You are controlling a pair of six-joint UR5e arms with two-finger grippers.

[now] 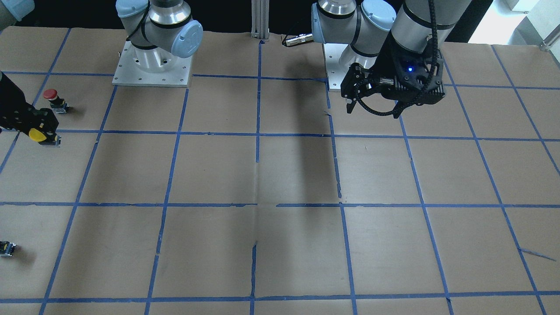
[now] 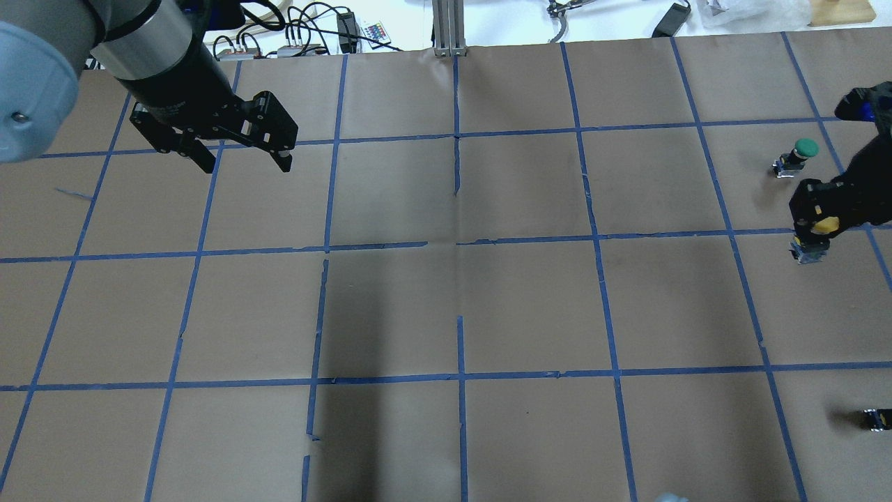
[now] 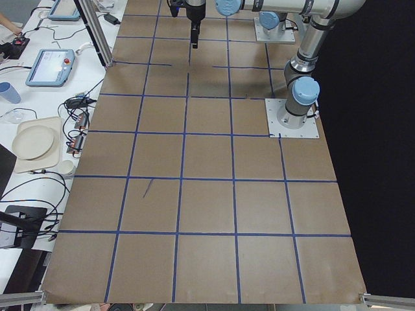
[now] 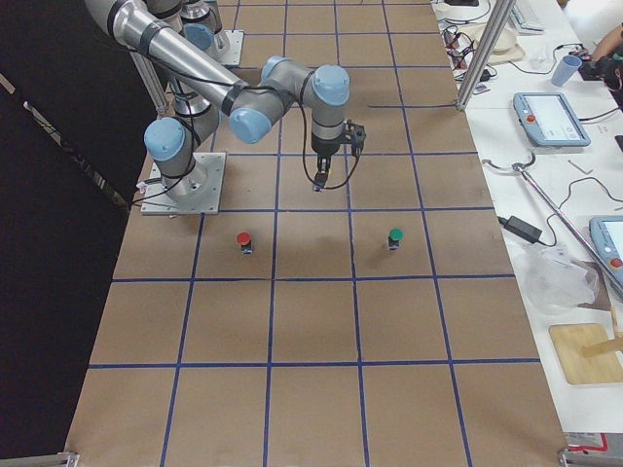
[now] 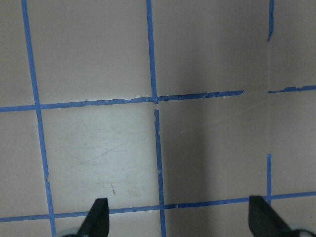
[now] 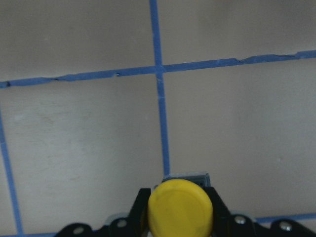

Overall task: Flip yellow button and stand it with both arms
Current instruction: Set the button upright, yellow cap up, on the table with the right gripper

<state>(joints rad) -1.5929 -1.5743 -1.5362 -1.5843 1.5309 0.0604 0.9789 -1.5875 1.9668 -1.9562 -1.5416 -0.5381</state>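
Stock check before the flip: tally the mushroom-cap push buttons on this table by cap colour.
yellow button: 1
red button: 1
green button: 1
Total: 3

Button (image 6: 180, 207) between right jaws, at table's (image 2: 529, 307) right

Left arm (image 2: 42, 70) hangs high over its side of the table, wrist turned down. The left gripper (image 2: 247, 166) is clear of the surface with its jaws spread wide; in the wrist view both fingers (image 5: 97, 217) sit at the far edges, nothing between them. Over to the right arm (image 4: 243, 97): stretched out and bent down at the wrist, right gripper (image 2: 812, 233) well above the table, jaws clamped on the button (image 6: 180, 207).
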